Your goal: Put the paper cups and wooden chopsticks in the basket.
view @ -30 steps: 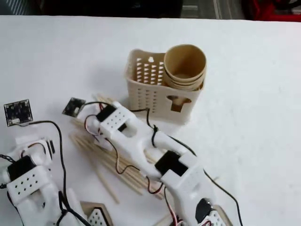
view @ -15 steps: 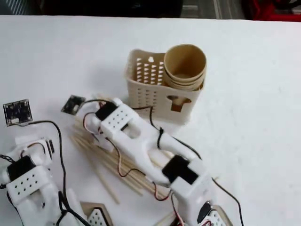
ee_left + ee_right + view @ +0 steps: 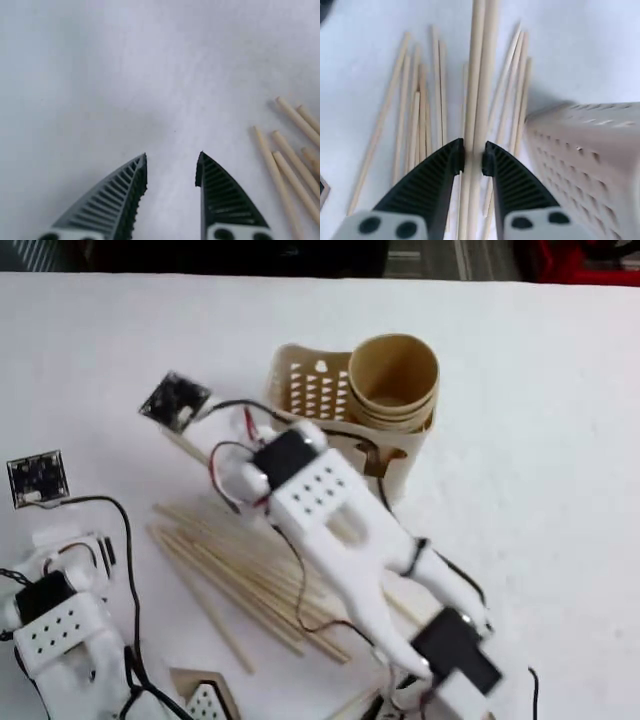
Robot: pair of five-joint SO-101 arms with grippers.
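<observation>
Left wrist view, nearest the table edge: left gripper (image 3: 171, 172) hangs with jaws parted, holding nothing, over bare table (image 3: 100, 60); loose chopsticks (image 3: 240, 575) lie fanned just beyond; right gripper (image 3: 472, 155) pinches a held pair (image 3: 481, 75) lengthwise above the pile, likely to tip them end-first into the basket (image 3: 300, 390); right arm stretches long across the pile, wrist angled toward the free half; paper cups (image 3: 392, 375) sit nested in the other half.

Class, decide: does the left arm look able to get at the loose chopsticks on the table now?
Probably yes: its open tool hangs beside the loose chopsticks, only bare table between.
</observation>
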